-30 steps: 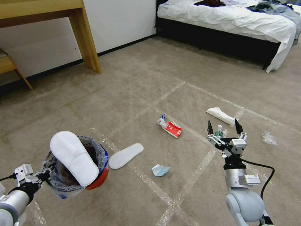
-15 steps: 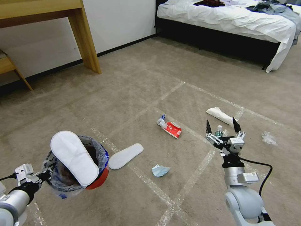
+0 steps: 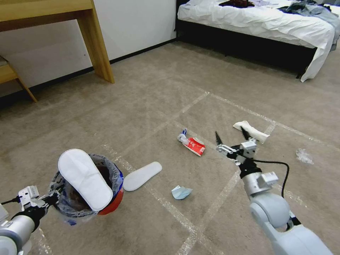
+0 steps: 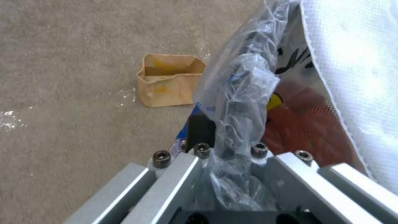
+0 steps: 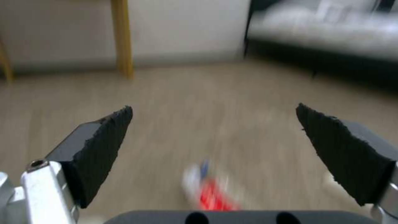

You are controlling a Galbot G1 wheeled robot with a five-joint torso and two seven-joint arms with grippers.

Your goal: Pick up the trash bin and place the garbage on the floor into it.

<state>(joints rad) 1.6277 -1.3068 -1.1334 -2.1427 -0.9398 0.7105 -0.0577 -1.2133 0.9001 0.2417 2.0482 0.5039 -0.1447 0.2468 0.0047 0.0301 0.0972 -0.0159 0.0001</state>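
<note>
The red trash bin (image 3: 110, 205) with its clear bag hangs low at my left, and my left gripper (image 3: 45, 202) is shut on its rim. In the left wrist view the fingers (image 4: 195, 169) pinch the bag and rim of the bin (image 4: 307, 124). A white slipper (image 3: 83, 179) leans out of it. Garbage on the floor (image 3: 148, 106): a second slipper (image 3: 141, 176), a blue mask (image 3: 181, 192), a red wrapper (image 3: 193, 144), a white wad (image 3: 250, 130), clear wrap (image 3: 304, 156) and a brown paper bag (image 4: 170, 79). My right gripper (image 3: 230, 134) is open, just right of the wrapper (image 5: 213, 194).
A wooden desk leg (image 3: 97, 46) and a low wooden stool (image 3: 9, 72) stand by the wall at the back left. A bed (image 3: 255, 21) with white sheets and clothes fills the back right. Tape lines cross the carpet.
My right gripper has swung left and forward, from above the small bottle toward the red wrapper, staying open. The left arm and bin have barely moved.
</note>
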